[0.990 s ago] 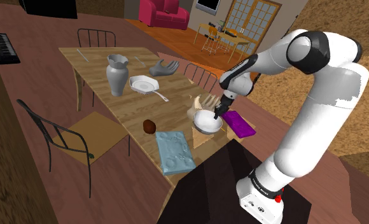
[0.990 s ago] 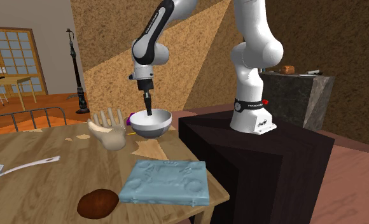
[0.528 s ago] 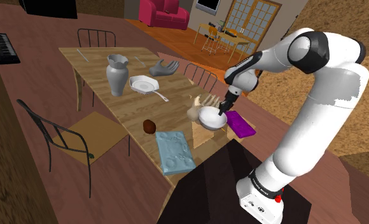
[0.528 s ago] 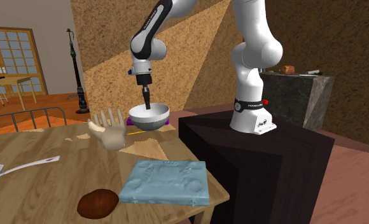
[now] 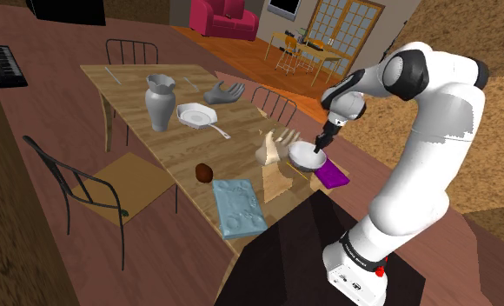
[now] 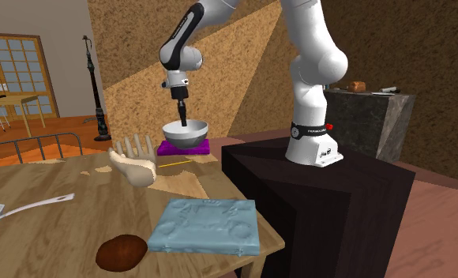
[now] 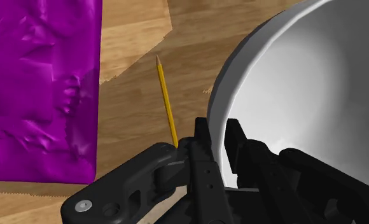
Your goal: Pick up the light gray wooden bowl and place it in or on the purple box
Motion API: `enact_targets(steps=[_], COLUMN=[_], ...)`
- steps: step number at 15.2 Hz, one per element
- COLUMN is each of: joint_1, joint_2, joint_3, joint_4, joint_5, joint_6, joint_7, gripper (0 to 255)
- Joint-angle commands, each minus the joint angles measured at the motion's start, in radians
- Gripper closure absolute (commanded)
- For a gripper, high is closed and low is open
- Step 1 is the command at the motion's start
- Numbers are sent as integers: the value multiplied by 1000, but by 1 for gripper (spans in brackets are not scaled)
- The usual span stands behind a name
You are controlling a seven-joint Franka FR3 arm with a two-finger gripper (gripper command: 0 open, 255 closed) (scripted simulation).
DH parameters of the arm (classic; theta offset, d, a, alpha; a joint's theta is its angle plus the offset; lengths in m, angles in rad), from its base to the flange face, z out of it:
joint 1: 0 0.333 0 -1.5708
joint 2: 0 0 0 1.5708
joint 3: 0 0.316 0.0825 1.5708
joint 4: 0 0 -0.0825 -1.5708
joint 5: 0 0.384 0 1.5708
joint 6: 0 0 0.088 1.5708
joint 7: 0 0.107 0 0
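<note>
Shoulder view: the black gripper point(image 5: 321, 149) comes down onto the rim of a pale grey bowl point(image 5: 304, 157). The bowl hangs just beside the purple box point(image 5: 334, 175), on the side toward the picture's left, and covers that end of the box. The fingers are too small here to make out singly. A tan model hand point(image 5: 275, 148) stands on the wooden table point(image 5: 137, 87) just beyond the bowl from the box.

Second exterior view: the bowl point(image 6: 185, 136) sits directly over the purple box point(image 6: 166, 148) and hides most of its top, so only a thin purple strip shows beneath. Whether bowl and box touch cannot be told. The gripper point(image 6: 183, 123) dips into the bowl.

Wrist view: the gripper point(image 7: 220, 151) is closed on the bowl's point(image 7: 304, 95) rim, one finger inside the wall and one outside. The bowl is cut off by the picture's edges. The purple box point(image 7: 37, 89) lies flat on the table, also cut off. A yellow pencil point(image 7: 166, 102) lies between box and bowl, and its near end is hidden behind the outer finger.
</note>
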Motion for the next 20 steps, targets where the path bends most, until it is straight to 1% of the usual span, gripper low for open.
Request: enact_targets(steps=[1,7,13,17,19,20], joint_1=[-45,-176,-323,-435,-501,-538], joint_2=[51,187,348,481,563,612], joint_3=[-4,-8,2,16,27,33], joint_4=[71,291,574,821,979,1075], joint_5=[15,41,65,79,86,89], joint_6=[-32,-144,-279,-390,-460,-501], joint_7=[-47,-145,-212,-235,-237,-234], gripper=[255,255,255,255,255,255])
